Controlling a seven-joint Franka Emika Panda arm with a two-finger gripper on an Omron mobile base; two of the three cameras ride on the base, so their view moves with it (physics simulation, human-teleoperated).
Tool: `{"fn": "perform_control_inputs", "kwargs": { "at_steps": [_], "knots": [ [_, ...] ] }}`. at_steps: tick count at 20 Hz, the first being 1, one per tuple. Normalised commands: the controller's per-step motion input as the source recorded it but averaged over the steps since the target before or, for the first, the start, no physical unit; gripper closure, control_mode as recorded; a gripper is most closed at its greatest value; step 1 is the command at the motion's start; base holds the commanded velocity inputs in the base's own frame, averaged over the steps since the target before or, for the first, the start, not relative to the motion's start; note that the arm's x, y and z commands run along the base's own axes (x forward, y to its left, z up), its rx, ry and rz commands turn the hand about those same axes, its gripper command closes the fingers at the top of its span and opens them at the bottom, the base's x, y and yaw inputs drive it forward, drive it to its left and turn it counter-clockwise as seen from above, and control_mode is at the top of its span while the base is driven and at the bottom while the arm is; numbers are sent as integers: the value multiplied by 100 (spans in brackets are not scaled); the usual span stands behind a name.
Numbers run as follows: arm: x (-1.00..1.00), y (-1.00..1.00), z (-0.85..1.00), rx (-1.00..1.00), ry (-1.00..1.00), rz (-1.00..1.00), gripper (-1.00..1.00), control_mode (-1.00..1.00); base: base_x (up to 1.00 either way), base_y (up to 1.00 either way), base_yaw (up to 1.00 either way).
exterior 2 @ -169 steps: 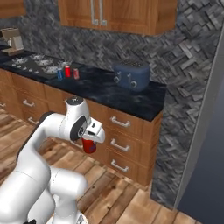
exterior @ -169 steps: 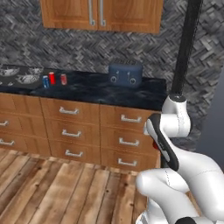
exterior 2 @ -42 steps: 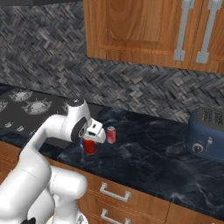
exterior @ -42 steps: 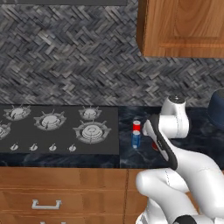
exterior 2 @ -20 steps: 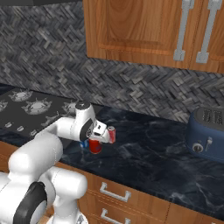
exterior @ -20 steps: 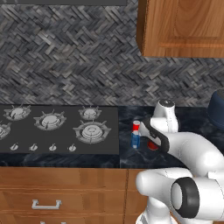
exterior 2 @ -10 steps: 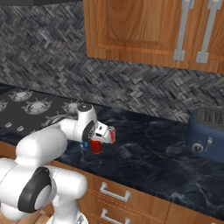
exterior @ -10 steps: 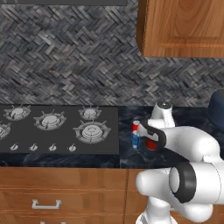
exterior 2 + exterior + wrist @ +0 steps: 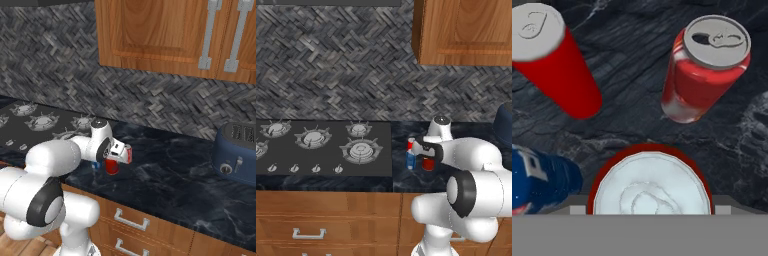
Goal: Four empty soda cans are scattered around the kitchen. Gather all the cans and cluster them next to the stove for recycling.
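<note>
Holding: the gripper (image 9: 119,156) has its jaws closed around the held red can (image 9: 112,166), which hangs upright beneath it just right of centre-left in the right base view.
Held red can in hand view: its silvery top (image 9: 651,186) sits at the bottom centre, close to the camera.
Contact with counter: cannot tell whether the can's base touches the dark marbled counter (image 9: 175,172) or sits just above it.
Blue can: upright, just beside the held red can on its stove side (image 9: 411,160); at the lower left of the hand view (image 9: 539,180).
Second red can: upright in the upper right of the hand view (image 9: 708,67), near the held one but apart.
Third red can: upper left of the hand view (image 9: 557,62), also apart.
Stove: black cooktop at the left of the left base view (image 9: 321,150); the cluster stands on the counter just beside its right edge.
Toaster: blue, far right of the right base view (image 9: 237,152), well apart from the cans.
</note>
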Motion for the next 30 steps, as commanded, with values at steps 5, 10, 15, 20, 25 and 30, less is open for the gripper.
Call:
{"fn": "perform_control_inputs", "kwargs": {
  "at_steps": [5, 10, 15, 20, 25, 30],
  "knots": [
    [15, -2, -13, 0, 0, 0, 100, -100, 0, 0, 0],
    [1, -2, -21, 0, 0, 0, -100, -100, 0, 0, 0],
    [-3, -1, -18, 0, 0, 0, -100, -100, 0, 0, 0],
    [-4, -1, 1, 0, -2, 0, -100, -100, 0, 0, 0],
    [-10, 0, 11, 0, -8, -1, -100, -100, 0, 0, 0],
    [-22, -1, 28, 0, -9, -8, -100, -100, 0, 0, 0]
  ]
}}
